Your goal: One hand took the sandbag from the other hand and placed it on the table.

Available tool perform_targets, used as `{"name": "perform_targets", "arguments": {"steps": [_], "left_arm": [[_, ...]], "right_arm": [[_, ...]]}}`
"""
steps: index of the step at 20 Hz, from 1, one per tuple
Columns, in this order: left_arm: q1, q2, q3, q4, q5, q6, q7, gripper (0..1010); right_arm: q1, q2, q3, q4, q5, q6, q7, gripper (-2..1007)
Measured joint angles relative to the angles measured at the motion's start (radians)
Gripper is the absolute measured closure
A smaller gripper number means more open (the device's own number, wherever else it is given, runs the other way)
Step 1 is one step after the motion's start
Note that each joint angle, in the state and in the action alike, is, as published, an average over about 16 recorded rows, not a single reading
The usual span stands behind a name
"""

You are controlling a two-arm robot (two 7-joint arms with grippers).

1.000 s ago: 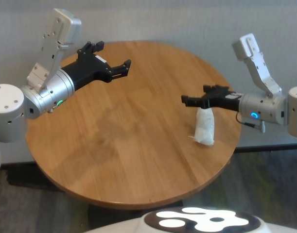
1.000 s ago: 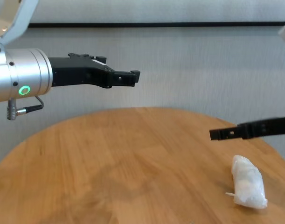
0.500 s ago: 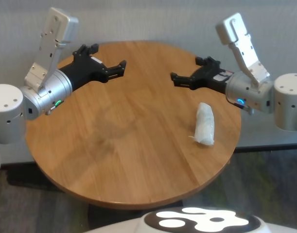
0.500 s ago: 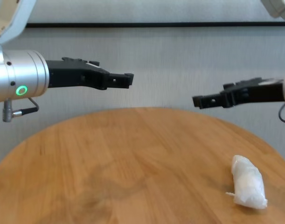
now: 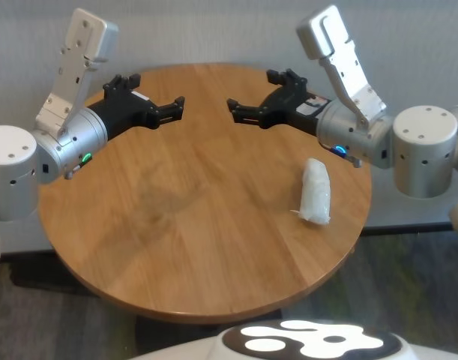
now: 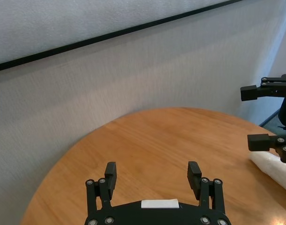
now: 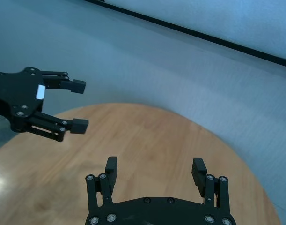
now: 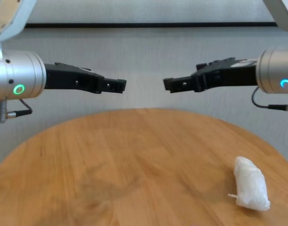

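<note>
Sandbag (image 5: 316, 192) lies on the table (image 5: 176, 225), off to the right of the right gripper's (image 5: 240, 112) open jaws.

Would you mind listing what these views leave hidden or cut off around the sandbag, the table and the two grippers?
- Sandbag: in the left wrist view only one end shows, cut by the frame edge; absent from the right wrist view.
- Table: its near edge is cut off in the chest view; its base is hidden under the top in the head view.
- Left gripper and right gripper: seen side-on in the chest view, so one finger hides the other.

grey wall (image 5: 236, 30), black wall stripe (image 8: 148, 24)
</note>
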Motion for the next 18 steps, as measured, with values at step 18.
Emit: {"name": "perform_targets", "arguments": {"steps": [18], "left_arm": [[0.036,-0.026,-0.042,-0.037,0.060,0.040,0.048,8]], "right_arm": [[0.008,-0.094,-0.005,-0.010,-0.053,0.014,0.009,4]]}}
